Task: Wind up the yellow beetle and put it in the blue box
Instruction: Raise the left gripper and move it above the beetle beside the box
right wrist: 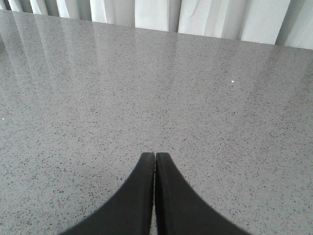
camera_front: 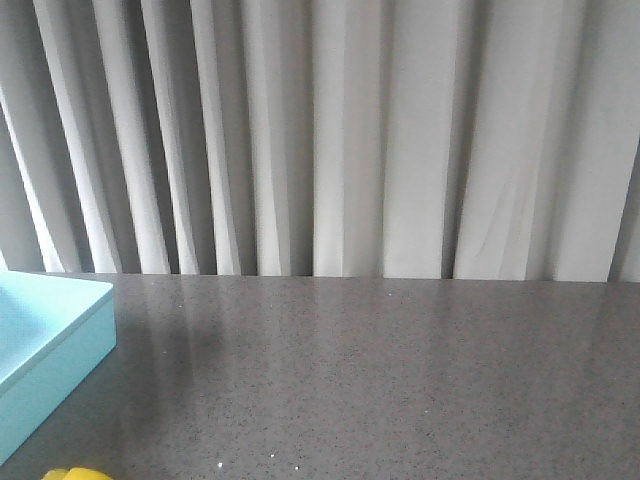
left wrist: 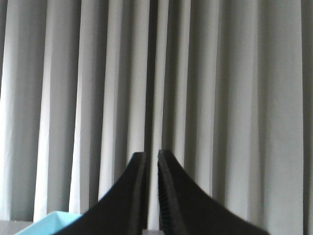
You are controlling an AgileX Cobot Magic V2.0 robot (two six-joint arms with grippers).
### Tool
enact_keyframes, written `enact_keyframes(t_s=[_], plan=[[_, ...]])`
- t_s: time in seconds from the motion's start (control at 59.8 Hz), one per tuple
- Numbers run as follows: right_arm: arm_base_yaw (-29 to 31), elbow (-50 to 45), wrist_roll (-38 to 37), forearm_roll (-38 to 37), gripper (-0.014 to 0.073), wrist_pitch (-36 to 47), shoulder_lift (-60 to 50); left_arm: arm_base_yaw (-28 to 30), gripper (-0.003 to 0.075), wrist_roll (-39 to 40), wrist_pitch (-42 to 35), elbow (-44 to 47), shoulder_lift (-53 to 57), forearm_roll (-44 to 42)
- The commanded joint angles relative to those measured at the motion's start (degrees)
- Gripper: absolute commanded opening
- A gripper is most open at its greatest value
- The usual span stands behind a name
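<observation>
Only a sliver of the yellow beetle (camera_front: pixel 75 474) shows, at the bottom left edge of the front view, just in front of the blue box (camera_front: pixel 45 330). The box sits on the table at the far left, and one corner of it (left wrist: pixel 54 223) appears in the left wrist view. My left gripper (left wrist: pixel 151 154) is raised and faces the curtain. Its fingers are nearly together, with a thin slit and nothing between them. My right gripper (right wrist: pixel 155 154) is shut and empty, hovering over bare tabletop. Neither gripper shows in the front view.
The grey speckled table (camera_front: pixel 380 370) runs back to a white pleated curtain (camera_front: pixel 350 130) along its far edge. The same tabletop (right wrist: pixel 146 73) fills the right wrist view.
</observation>
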State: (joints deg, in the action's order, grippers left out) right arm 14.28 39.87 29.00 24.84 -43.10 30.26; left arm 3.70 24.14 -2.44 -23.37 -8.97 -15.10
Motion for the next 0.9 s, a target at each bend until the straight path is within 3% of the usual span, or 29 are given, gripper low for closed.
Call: enact_keyframes(t_s=[0.0,0.184,0.267,0.318,0.418,0.568,0.635,0.702,0.886], plan=[[0.1,1.6,0.3,1.1,-0.0001,3.4,0.3,-0.4,0.0111,0.5,-1.2,-8.1,-5.9,-0.2],[0.1,1.6,0.3,1.1,-0.0001,3.4,0.3,-0.4,0.0175,-3.3,7.7,-17.7,-14.9,-0.2],[0.1,1.6,0.3,1.1,-0.0001,3.4,0.3,-0.4,0.0191,-10.1,13.2,-21.4,-17.8,2.4],[0.1,1.6,0.3,1.1,-0.0001,3.4,0.3,-0.4,0.0194,-16.3,14.5,-22.8,-19.3,8.4],[0.1,1.6,0.3,1.1,-0.0001,3.4,0.3,-0.4,0.0197,-36.4,16.7,-24.9,-21.3,26.3],[0.1,1.6,0.3,1.1,-0.0001,3.4,0.3,-0.4,0.0204,-78.8,21.5,-26.0,-24.2,59.5],[0.1,1.6,0.3,1.2,-0.0001,3.4,0.3,-0.4,0.0204,-88.7,22.4,-27.0,-25.7,64.0],[0.1,1.6,0.3,1.2,-0.0001,3.4,0.3,-0.4,0.0207,-92.7,24.1,-28.1,-27.6,63.7],[0.1,1.6,0.3,1.2,-0.0001,3.4,0.3,-0.4,0.0216,-92.8,26.1,-31.4,-36.7,58.4]])
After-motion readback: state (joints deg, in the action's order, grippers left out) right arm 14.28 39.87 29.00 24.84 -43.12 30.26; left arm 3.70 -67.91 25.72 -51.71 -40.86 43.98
